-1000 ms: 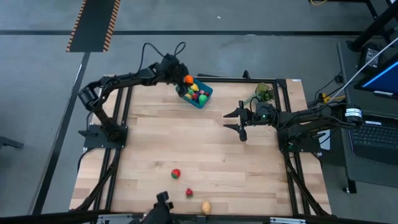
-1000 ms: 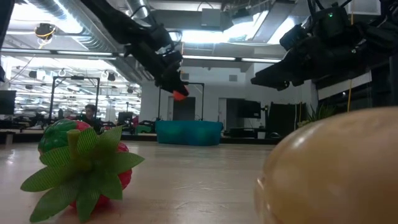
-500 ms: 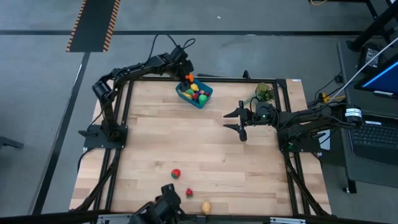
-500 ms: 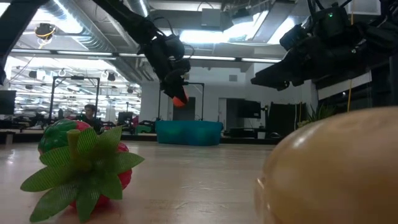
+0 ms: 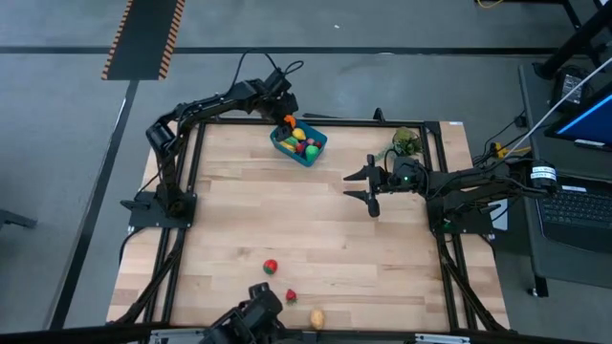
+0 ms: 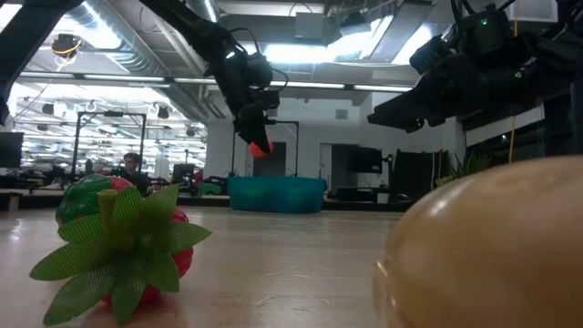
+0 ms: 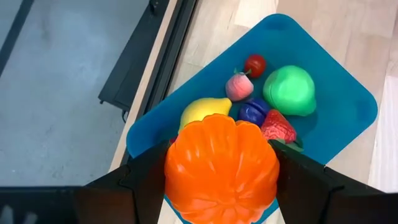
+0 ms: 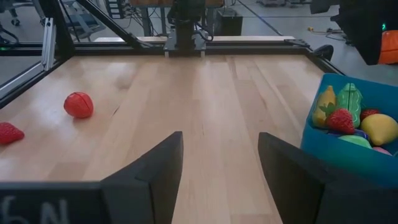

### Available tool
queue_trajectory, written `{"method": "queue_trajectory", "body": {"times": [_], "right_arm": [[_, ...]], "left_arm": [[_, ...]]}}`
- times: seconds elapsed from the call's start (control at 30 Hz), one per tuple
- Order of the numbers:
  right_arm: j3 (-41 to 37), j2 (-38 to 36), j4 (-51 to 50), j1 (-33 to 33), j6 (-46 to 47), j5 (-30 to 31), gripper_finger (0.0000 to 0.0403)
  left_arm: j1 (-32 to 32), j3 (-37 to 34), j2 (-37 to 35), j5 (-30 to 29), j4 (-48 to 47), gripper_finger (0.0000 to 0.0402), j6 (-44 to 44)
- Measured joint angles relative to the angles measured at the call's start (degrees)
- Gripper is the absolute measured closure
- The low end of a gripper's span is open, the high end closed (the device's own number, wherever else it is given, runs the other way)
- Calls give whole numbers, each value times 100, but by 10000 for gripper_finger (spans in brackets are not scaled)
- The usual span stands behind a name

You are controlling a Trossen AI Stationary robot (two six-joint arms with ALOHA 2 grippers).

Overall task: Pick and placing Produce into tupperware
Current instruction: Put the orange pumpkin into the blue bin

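Note:
The blue tupperware [image 5: 311, 153] stands near the table's far edge and holds several toy fruits, among them a yellow one [image 7: 202, 111], a green one [image 7: 289, 90] and a strawberry [image 7: 278, 127]. My left gripper [image 5: 287, 118] hangs over the container's far-left corner, shut on an orange toy pumpkin [image 7: 221, 168]. In the low view the pumpkin [image 6: 260, 148] is well above the tupperware [image 6: 276, 193]. My right gripper [image 5: 362, 185] waits open above mid-table, right of centre. A red tomato [image 5: 271, 267], a strawberry [image 5: 291, 296] and a tan piece [image 5: 316, 317] lie near the table's near edge. My left gripper pinches the orange pumpkin [image 7: 186, 168] between its two fingers [image 7: 146, 180], one on each side of its ribbed body. The fingers come from above, pointing down. The pumpkin is lifted clear, above the tupperware's far-left corner [image 7: 146, 140].
A grey-green plant sprig [image 5: 405, 141] sits at the table's far-right corner. The black frame rail [image 5: 373, 120] runs along the far edge just behind the container. Bare wood [image 5: 287, 215] lies between the container and the loose produce. People and desks show beyond the table in the low view.
My left arm has swung its wrist toward the far edge, and its gripper has tipped steeper, fingers pointing down. The pumpkin has come down a little over the tupperware's far-left corner, still held. The right arm has kept still.

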Motion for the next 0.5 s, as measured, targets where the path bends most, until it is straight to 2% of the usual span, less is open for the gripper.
{"method": "queue_trajectory", "body": {"times": [0.5], "right_arm": [[0,0,-2,0,-2,0,193]], "left_arm": [[52,7,574,-94,291,167,148]]}}
